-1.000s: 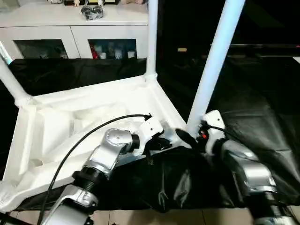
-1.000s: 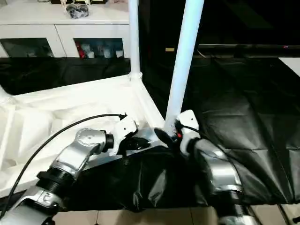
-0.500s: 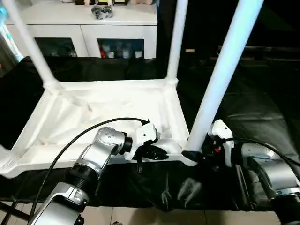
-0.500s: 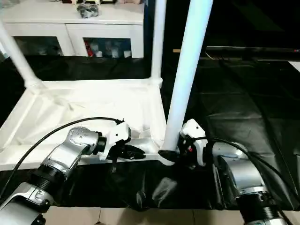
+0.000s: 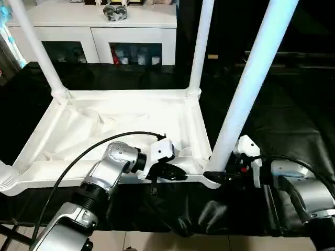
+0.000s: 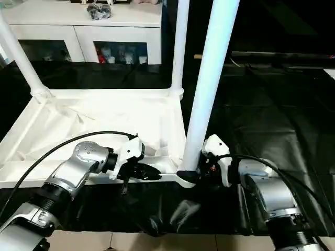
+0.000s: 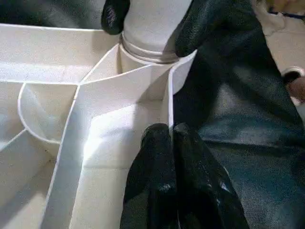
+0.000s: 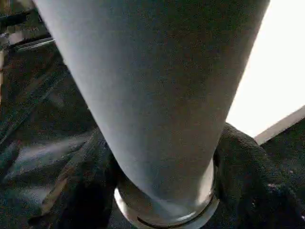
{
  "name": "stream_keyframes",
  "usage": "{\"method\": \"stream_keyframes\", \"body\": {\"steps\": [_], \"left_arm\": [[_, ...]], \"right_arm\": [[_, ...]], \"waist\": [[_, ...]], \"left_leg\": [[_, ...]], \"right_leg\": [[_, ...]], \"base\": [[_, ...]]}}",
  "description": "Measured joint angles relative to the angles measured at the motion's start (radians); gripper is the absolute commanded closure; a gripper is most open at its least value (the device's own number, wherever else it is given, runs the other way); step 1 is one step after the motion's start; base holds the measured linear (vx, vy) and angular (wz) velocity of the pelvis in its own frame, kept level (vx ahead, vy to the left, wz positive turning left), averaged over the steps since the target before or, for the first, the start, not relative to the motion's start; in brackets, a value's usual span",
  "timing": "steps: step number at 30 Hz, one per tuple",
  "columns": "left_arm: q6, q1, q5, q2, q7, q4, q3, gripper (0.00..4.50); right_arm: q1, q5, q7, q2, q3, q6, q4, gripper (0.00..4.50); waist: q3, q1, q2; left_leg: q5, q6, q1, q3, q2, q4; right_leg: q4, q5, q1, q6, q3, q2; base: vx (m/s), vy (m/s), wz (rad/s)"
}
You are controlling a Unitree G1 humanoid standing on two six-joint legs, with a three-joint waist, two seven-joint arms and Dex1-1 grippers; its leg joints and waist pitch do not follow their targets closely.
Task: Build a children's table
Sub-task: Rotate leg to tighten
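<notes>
The children's table [image 5: 120, 112] lies upside down on black cloth, its white legs standing up from the corner sockets. My right gripper [image 5: 213, 175] is shut on the base of the near right leg [image 5: 246, 89], one black finger [image 7: 114, 14] on each side just above the socket. That leg [image 8: 152, 95] rises between those fingers in the right wrist view. My left gripper [image 5: 180, 175] is shut, and its fingertips [image 7: 164, 143] rest against the tabletop's near rim close to that corner. I cannot tell whether the thin rim is pinched between them.
A white cabinet [image 5: 136, 31] with glass doors stands behind the table. Black cloth [image 5: 293, 120] covers the surface and bunches below the near rim. A black cable [image 5: 94, 151] arcs over my left forearm. Two more legs [image 5: 201, 47] [image 5: 36, 47] stand at the far corners.
The table has swung, so the tabletop now sits squarer in front of me. My right gripper's fingers have drawn in around the leg's base. The left gripper stays shut at the rim.
</notes>
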Motion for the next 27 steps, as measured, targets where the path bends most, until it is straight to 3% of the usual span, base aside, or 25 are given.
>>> {"method": "stream_keyframes", "body": {"steps": [5,13,16,18,20,23,27], "left_arm": [[0.042,-0.002,0.037,-0.038,0.155,0.0,0.031,4.5],[0.118,0.007,0.075,-0.137,0.362,-0.024,0.049,4.5],[0.132,0.018,0.078,-0.142,0.375,-0.051,0.049,4.5],[0.133,0.019,0.078,-0.143,0.376,-0.054,0.049,4.5],[0.132,0.019,0.078,-0.145,0.376,-0.059,0.047,4.5],[0.124,0.019,0.077,-0.144,0.362,-0.06,0.043,4.5],[0.096,0.017,0.073,-0.116,0.297,-0.06,0.03,4.5]], "right_arm": [[-0.016,-0.015,-0.281,0.181,-0.089,-0.002,0.059,1.99],[-0.062,-0.068,-0.656,0.352,-0.158,-0.05,0.123,1.99],[-0.061,-0.077,-0.672,0.363,-0.161,-0.069,0.123,1.99],[-0.061,-0.076,-0.672,0.364,-0.162,-0.074,0.123,1.43],[-0.059,-0.076,-0.655,0.354,-0.161,-0.078,0.12,1.27],[-0.059,-0.088,-0.609,0.313,-0.135,-0.08,0.118,0.95],[-0.059,-0.093,-0.485,0.229,-0.081,-0.08,0.105,0.95]], "waist": [[0.002,-0.026,-0.004],[0.002,-0.054,-0.001],[0.001,-0.054,0.0],[0.0,-0.053,0.001],[0.0,-0.052,0.002],[0.0,-0.051,0.004],[0.001,-0.048,0.009]], "left_leg": [[0.0,0.0,0.001,0.0,-0.001,0.001],[0.0,0.0,0.001,-0.002,-0.003,0.001],[0.0,0.0,0.0,-0.002,-0.003,0.0],[0.0,0.0,0.001,-0.002,-0.003,-0.001],[0.0,0.0,0.0,-0.002,-0.003,-0.002],[0.0,0.0,0.0,-0.001,-0.003,-0.002],[0.0,0.0,0.0,-0.001,-0.003,-0.003]], "right_leg": [[-0.002,-0.001,-0.001,0.001,0.0,-0.001],[-0.004,-0.001,-0.002,0.001,0.0,-0.002],[-0.003,0.0,-0.003,0.001,0.0,-0.002],[-0.002,0.0,-0.003,0.001,0.0,-0.001],[-0.002,0.0,-0.003,0.0,0.0,-0.001],[-0.002,0.002,-0.003,-0.003,0.001,-0.001],[-0.002,0.002,-0.003,-0.002,0.0,-0.001]], "base": [[0.0,0.0,0.0],[0.0,0.0,0.0],[0.0,0.0,0.0],[0.0,0.0,0.0],[0.0,0.0,0.0],[0.0,0.0,0.0],[0.0,0.0,0.0]]}}
